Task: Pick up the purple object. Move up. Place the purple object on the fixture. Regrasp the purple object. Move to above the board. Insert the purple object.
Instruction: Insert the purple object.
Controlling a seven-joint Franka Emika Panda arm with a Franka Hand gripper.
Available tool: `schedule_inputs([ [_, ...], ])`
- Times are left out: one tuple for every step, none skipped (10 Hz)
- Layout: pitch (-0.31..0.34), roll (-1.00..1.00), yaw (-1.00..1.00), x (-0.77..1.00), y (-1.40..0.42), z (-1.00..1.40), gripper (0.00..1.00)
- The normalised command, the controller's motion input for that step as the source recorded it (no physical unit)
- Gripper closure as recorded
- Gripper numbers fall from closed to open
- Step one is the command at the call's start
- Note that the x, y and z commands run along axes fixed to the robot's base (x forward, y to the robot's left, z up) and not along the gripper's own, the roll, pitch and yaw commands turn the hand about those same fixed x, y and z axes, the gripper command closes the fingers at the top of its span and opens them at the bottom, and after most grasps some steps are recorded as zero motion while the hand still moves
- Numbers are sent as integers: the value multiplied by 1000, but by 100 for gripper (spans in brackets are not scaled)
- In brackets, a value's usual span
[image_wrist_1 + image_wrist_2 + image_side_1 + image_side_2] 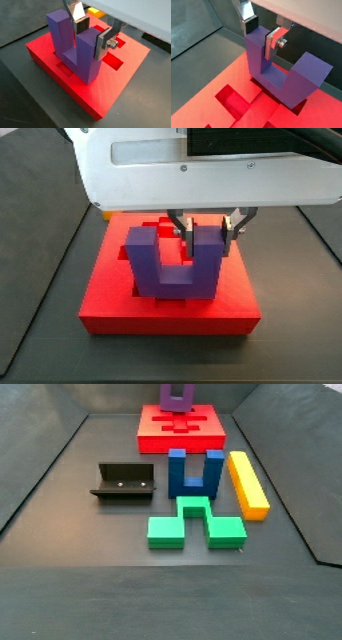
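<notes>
Purple object [75, 50] up close, held over board [110, 90], base still above red slot. Jaws of gripper [93, 34] pinch one prong to keep it straight (other prong free). Fixture [123, 484] sits apart on tabletop [80, 534], bare.

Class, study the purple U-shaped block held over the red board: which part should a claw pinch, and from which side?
Pinch one upright prong of the purple block from above, across its flat faces. The claw is shut on one prong that way now, over the red board.
</notes>
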Motion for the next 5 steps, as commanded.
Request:
schedule_inputs([
  [50,-351,0,-9,0,-86,100],
  [54,-409,0,-17,60,-11,100],
  [51,-463,0,-43,103,0,100],
  [30,-473,0,-46,74,0,100],
  [0,-309,6,0,37,14,100],
])
